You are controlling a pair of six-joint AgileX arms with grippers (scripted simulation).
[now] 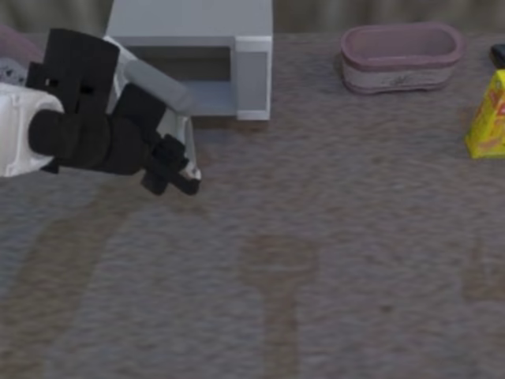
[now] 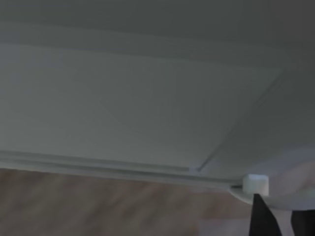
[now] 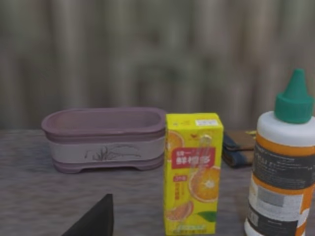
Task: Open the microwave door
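The left pincer (image 1: pixel 175 175) sat at the free edge of the microwave door (image 1: pixel 162 87), low over the worktop (image 1: pixel 316 260) and out in front of the microwave (image 1: pixel 197 55). It looked closed on the door's outer edge, where the handle would be, though the top view did not show the fingers clearly enough to be sure; I judged it a hold because the black tip lay right against the white frame. In the left wrist view the door panel (image 2: pixel 138 108) filled nearly the whole picture, and one dark fingertip (image 2: pixel 261 219) rose just beneath a small white nub at the door's corner, which fitted a grasp on that edge.

The door stood swung well out toward the top view's left, hinged at the oven's left front corner, so the grey cavity lay open to view with the control strip (image 1: pixel 252 75) at its right. Holding the far edge from the hinge gave the arm the longest lever, which probably explained the placing. The task seemed largely done.

The right pincer was parked off to the right; only a dark tip (image 3: pixel 93 219) showed, and I cannot tell its opening. Before it stood a pink tub (image 3: pixel 106 137), a juice carton (image 3: pixel 193 172) and a green-capped bottle (image 3: pixel 283 167), all well apart from the oven.
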